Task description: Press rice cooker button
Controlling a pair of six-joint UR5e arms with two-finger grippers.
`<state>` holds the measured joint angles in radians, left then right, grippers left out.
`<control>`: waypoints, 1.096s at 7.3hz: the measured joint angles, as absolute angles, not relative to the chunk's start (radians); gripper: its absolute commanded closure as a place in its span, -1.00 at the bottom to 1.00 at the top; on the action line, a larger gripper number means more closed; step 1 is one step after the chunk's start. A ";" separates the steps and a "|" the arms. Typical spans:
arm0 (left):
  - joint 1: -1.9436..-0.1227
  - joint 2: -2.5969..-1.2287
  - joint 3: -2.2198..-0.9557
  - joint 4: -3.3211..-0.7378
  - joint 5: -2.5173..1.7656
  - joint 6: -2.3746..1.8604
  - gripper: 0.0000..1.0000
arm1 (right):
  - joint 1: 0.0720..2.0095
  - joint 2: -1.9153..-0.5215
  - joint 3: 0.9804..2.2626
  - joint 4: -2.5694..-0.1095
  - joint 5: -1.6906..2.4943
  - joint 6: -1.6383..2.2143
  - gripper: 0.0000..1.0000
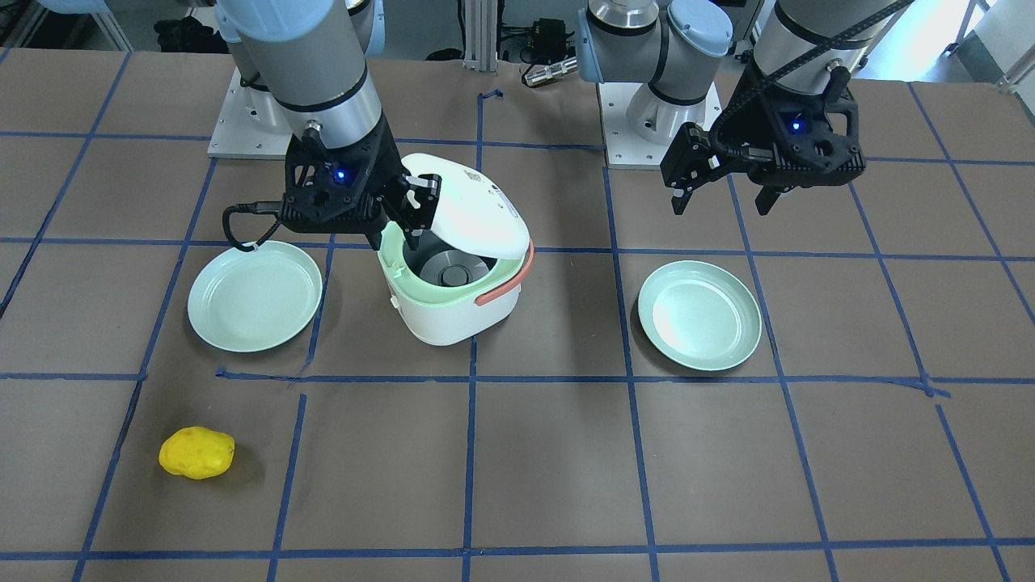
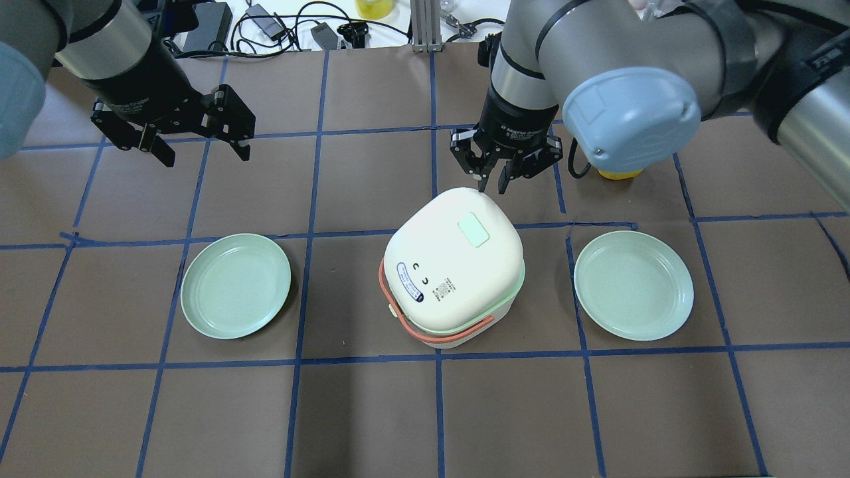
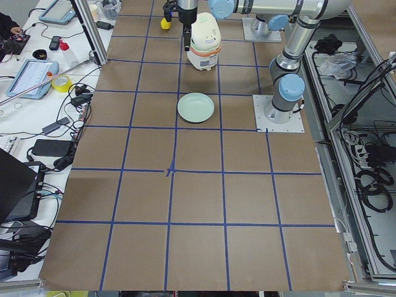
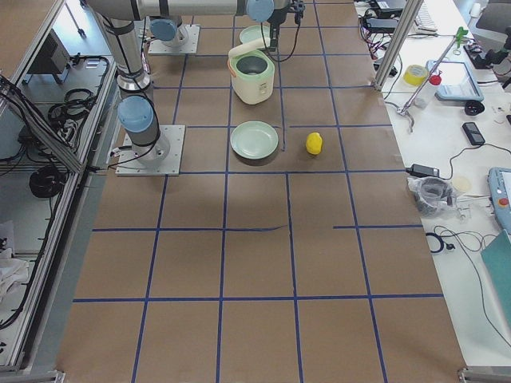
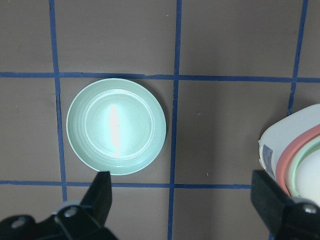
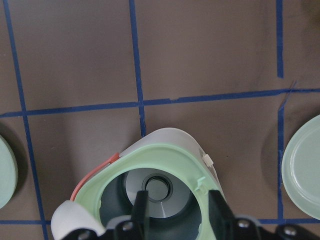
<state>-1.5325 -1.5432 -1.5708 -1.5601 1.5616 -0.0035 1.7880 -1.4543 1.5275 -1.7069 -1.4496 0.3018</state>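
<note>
The rice cooker sits mid-frame in the front-facing view, between two green plates. Its lid is tilted up, so the inner pot shows. The right gripper is at the lid's raised edge, with its fingers only narrowly parted above the pot's rim. It seems to grip nothing, though I can't tell whether it touches the lid. The left gripper hangs at the overhead's upper left, spread wide and empty. A yellow lump (fruit, perhaps) lies at the lower left.
</note>
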 measured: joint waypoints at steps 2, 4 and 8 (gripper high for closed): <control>-1.532 -1.543 -1.571 -1.560 1.562 -0.004 -1.00 | 1.757 -1.458 1.484 -1.698 -1.536 0.291 -1.00; -1.532 -1.543 -1.571 -1.560 1.562 -0.004 -1.00 | 1.687 -1.460 1.475 -1.662 -1.569 0.253 -1.00; -1.532 -1.543 -1.571 -1.560 1.562 -0.004 -1.00 | 1.602 -1.505 1.473 -1.540 -1.571 0.167 -1.00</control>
<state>-1.5325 -1.5432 -1.5708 -1.5600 1.5616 -0.0041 1.6016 -1.5049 1.4733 -1.5399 -1.5714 0.1672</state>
